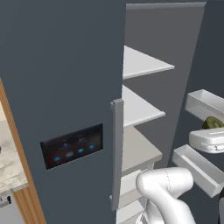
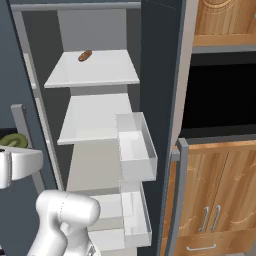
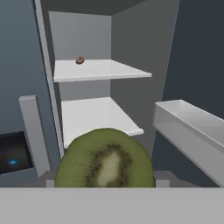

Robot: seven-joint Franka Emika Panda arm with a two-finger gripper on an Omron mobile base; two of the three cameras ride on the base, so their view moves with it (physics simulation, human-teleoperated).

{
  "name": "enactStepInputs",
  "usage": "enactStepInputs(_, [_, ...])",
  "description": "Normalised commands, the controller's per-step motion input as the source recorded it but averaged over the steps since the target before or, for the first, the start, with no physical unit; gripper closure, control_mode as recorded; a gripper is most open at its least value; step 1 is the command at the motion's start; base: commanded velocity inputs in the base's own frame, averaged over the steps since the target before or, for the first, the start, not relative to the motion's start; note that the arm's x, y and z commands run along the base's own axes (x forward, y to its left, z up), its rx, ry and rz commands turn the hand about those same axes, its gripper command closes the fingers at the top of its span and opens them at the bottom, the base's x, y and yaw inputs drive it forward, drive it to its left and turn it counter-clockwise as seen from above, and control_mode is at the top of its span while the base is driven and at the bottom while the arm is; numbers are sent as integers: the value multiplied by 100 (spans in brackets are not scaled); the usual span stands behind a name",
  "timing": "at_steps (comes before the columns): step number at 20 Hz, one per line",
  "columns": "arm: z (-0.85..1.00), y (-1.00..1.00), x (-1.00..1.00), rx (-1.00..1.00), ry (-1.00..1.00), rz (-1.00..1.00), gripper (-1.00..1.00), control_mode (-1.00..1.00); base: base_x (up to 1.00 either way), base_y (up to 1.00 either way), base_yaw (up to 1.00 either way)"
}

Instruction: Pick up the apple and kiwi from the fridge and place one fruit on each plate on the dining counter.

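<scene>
The fridge (image 1: 65, 87) stands with its right door open, white shelves (image 2: 95, 70) and door bins (image 2: 135, 145) showing. A kiwi (image 3: 105, 159), brownish-green with a cut green face, sits between my fingertips close to the hand camera. My gripper (image 3: 105, 183) is shut on it. From the base, the kiwi (image 1: 213, 122) pokes above the white hand in front of the door bins, outside the shelves. From the other side the kiwi (image 2: 12, 141) shows at the left edge. The apple, the plates and the dining counter are out of view.
A small reddish-brown stick (image 2: 85, 55) lies on the upper shelf. Door bins (image 1: 205, 105) jut out close to the hand on its right. The shut left door carries a grey handle (image 1: 116, 148) and a lit panel (image 1: 72, 146). Wooden cabinets (image 2: 220, 190) stand right of the fridge.
</scene>
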Motion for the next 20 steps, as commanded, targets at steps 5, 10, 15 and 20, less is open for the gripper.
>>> enactStepInputs(5, [0,0,-15,0,0,0,100,100,-71,0,0])
enactStepInputs(10, [0,0,0,0,0,0,100,100,-100,10,17])
enactStepInputs(15, [0,0,0,0,0,0,100,100,-99,11,36])
enactStepInputs(20, [0,0,0,0,0,0,100,100,-97,0,40])
